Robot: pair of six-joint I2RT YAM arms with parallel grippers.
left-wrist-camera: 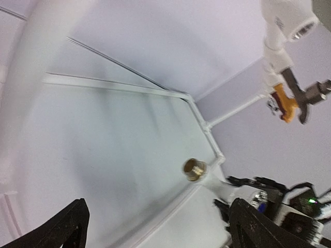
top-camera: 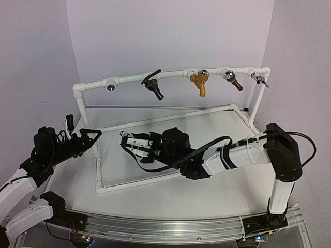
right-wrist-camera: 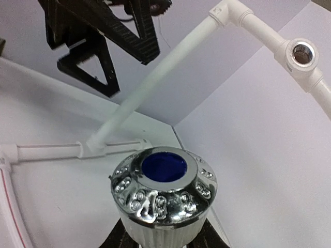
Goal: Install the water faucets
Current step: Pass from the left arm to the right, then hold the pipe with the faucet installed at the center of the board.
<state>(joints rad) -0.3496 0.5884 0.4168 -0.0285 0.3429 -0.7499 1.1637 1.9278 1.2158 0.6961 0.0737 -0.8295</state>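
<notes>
Over table (top-camera: 155, 204), right jaws grip chrome-capped faucet (right-wrist-camera: 163, 194); left jaws spread.

The left arm (top-camera: 20, 182) lies low at the 8 o'clock edge of the table (top-camera: 170, 189), elbow folded, and the left end effector (top-camera: 96, 136) points toward 3 o'clock with its two dark fingers spread wide apart. The right arm (top-camera: 243, 155) rises upright from its base at 4 o'clock, bends at the top and stretches toward 9 o'clock. The right end effector (top-camera: 130, 143) is clamped on the white faucet (right-wrist-camera: 163, 191).
</notes>
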